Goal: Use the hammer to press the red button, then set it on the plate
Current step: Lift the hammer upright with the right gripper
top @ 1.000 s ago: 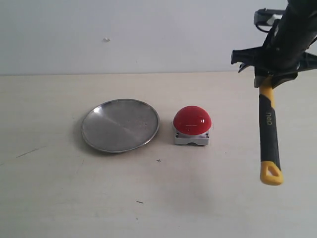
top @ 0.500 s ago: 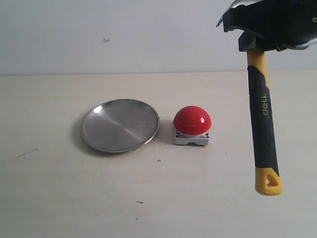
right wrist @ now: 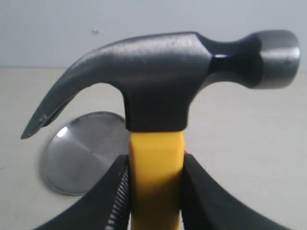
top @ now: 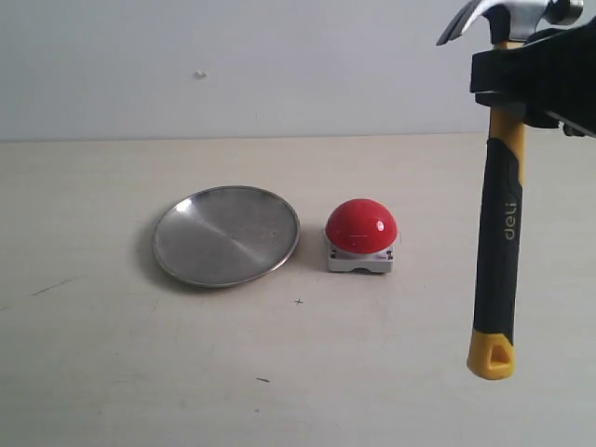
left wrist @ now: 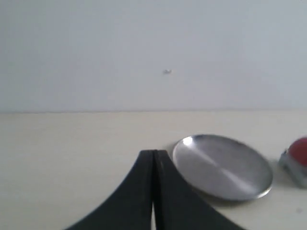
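My right gripper [top: 507,79] is shut on the hammer [top: 501,233] just below its steel head, high at the right. The hammer hangs nearly upright, looped yellow end down, to the right of the red button [top: 361,225]. In the right wrist view the hammer's head [right wrist: 163,72] fills the top, my fingers [right wrist: 206,191] clamp the yellow neck [right wrist: 156,177], and the plate [right wrist: 81,151] lies beyond. The steel plate [top: 226,235] rests left of the button. My left gripper [left wrist: 154,155] is shut and empty, with the plate [left wrist: 223,165] and an edge of the button [left wrist: 300,151] ahead of it.
A pale tabletop [top: 140,372] carries small dark marks [top: 264,379]. A white wall [top: 233,65] rises behind it with a small speck [top: 199,74].
The right gripper has lifted the hammer and turned it, so the head now shows above the gripper and the handle's end has swung slightly left. Plate and button have not moved.
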Available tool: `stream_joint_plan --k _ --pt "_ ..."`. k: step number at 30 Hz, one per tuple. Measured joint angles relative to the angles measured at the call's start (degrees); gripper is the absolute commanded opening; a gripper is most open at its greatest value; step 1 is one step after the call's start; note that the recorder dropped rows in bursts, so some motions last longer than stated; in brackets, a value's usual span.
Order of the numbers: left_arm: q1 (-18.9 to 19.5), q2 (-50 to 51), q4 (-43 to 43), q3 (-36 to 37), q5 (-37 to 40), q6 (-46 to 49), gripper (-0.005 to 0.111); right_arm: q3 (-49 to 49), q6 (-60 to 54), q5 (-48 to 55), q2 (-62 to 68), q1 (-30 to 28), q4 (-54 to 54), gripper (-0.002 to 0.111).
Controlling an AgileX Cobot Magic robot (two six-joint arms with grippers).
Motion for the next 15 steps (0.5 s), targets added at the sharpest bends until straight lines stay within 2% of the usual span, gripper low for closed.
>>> stream_joint_plan --k 9,15 --pt "0.0 0.0 -8.4 0.0 -3.27 -10.35 0.0 2.23 0.23 -2.51 -1.48 0.11 -0.04 0.0" --pt "0.0 0.0 -9.0 0.0 -10.72 -18.29 0.0 2.23 0.23 -2.61 -1.48 0.11 -0.04 0.0"
